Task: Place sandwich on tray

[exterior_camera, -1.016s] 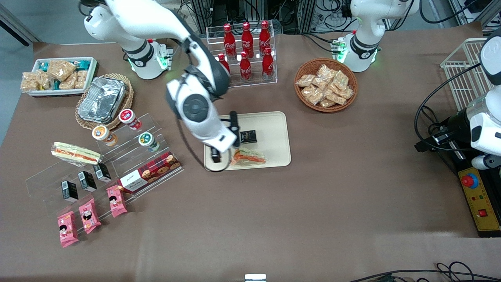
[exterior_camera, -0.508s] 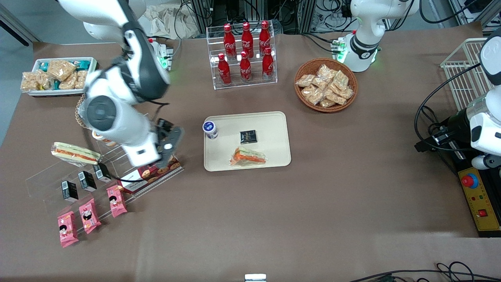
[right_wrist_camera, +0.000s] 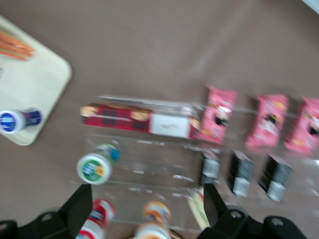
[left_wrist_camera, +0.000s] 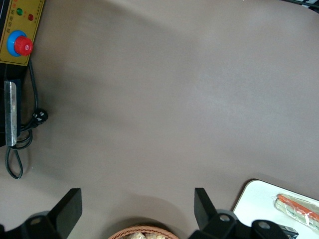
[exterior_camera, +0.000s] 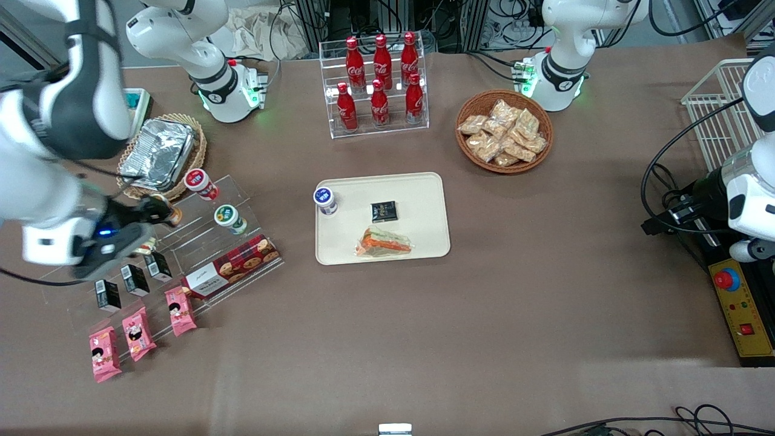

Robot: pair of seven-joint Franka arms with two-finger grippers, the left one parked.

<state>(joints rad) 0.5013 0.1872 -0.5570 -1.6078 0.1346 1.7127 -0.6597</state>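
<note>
The sandwich (exterior_camera: 384, 242), a clear-wrapped wedge with an orange filling edge, lies flat on the beige tray (exterior_camera: 424, 200), at the tray's edge nearer the front camera. It also shows in the right wrist view as the sandwich (right_wrist_camera: 15, 47) on the tray (right_wrist_camera: 35, 84), and in the left wrist view as the sandwich (left_wrist_camera: 296, 209). My right gripper (exterior_camera: 151, 213) hovers over the clear acrylic display shelf (exterior_camera: 200, 242), well away from the tray toward the working arm's end of the table. The gripper (right_wrist_camera: 148, 204) is open with nothing in it, and small cups lie below it.
A blue-lidded cup (exterior_camera: 325, 200) and a black packet (exterior_camera: 384, 211) share the tray. The shelf carries cups (exterior_camera: 225, 217), a red cookie box (exterior_camera: 233, 264), black packets (exterior_camera: 134, 278) and pink packs (exterior_camera: 138, 332). A foil container (exterior_camera: 158, 151), cola bottles (exterior_camera: 380, 79) and a snack basket (exterior_camera: 504, 130) stand farther back.
The right arm has swung from above the tray to over the display shelf, toward its own end of the table. The sandwich stays on the tray where it lay.
</note>
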